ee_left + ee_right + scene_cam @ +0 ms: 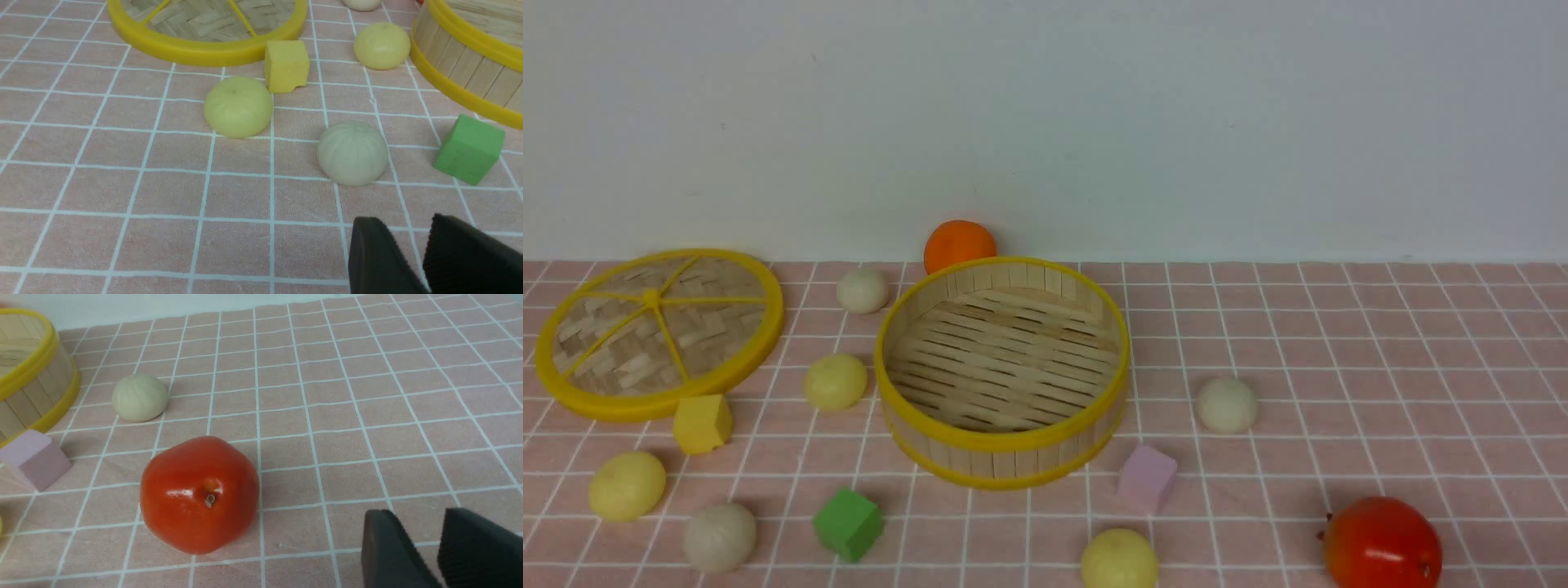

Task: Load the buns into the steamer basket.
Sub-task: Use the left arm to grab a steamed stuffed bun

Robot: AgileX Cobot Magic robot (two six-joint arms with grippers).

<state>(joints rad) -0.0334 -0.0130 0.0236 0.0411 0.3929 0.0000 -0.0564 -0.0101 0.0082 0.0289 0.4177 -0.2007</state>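
Observation:
The steamer basket [1005,445] stands mid-table with nothing on its slatted floor. Several buns lie on the cloth around it: off-white ones [863,290] [1226,404] [719,536] and pale yellow ones [836,381] [627,486] [1119,559]. Neither arm shows in the front view. My left gripper [404,222] is open and holds nothing, hovering just short of an off-white bun [352,153], with a yellow bun [238,107] beyond. My right gripper [419,514] is open over bare cloth, an off-white bun [139,397] far ahead of it.
The flat woven lid [658,331] lies at the back left, an orange [960,243] sits behind the basket. A yellow cube [702,423], a green cube [848,523] and a pink cube [1147,478] are scattered about. A big red fruit [199,494] sits near the right gripper.

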